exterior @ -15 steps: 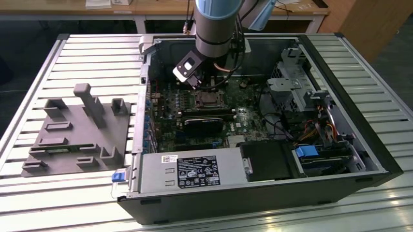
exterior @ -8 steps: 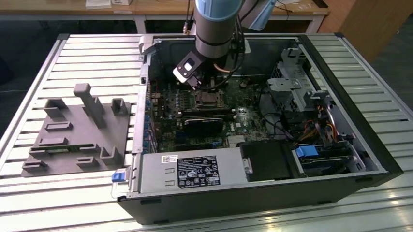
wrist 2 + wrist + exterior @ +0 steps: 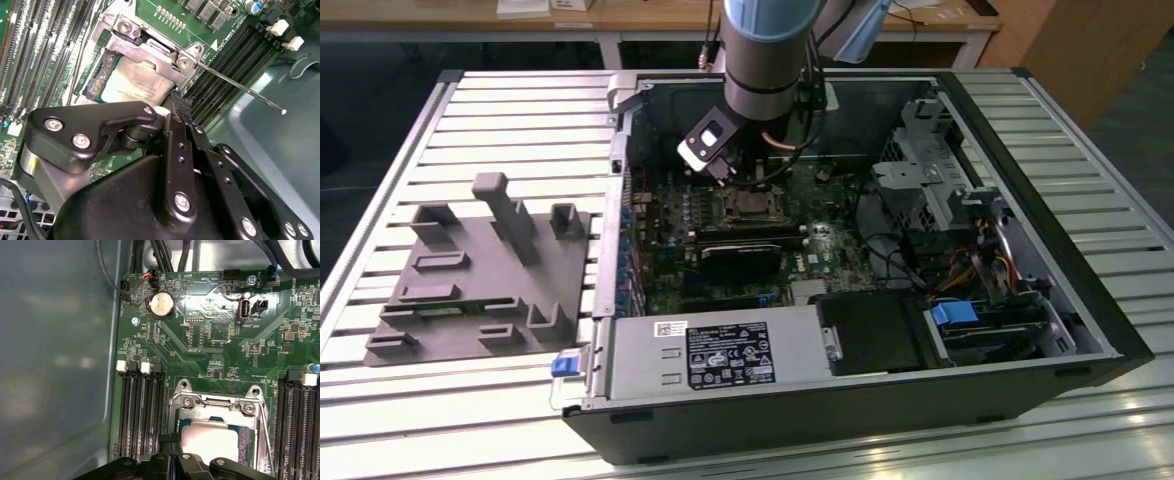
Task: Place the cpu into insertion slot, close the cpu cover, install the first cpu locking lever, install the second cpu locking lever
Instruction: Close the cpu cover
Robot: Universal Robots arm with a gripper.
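Jaws look pinched shut and empty, close beside the cpu cover (image 3: 150, 52), which lies over the cpu (image 3: 132, 85) seated in the insertion slot (image 3: 97, 75); the raised locking lever (image 3: 240, 86) likely wants steady, square pressure.

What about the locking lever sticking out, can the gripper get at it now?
Probably yes. The locking lever sticks out bare over the memory slots, nothing across it, and the gripper hangs close by at the cpu cover.
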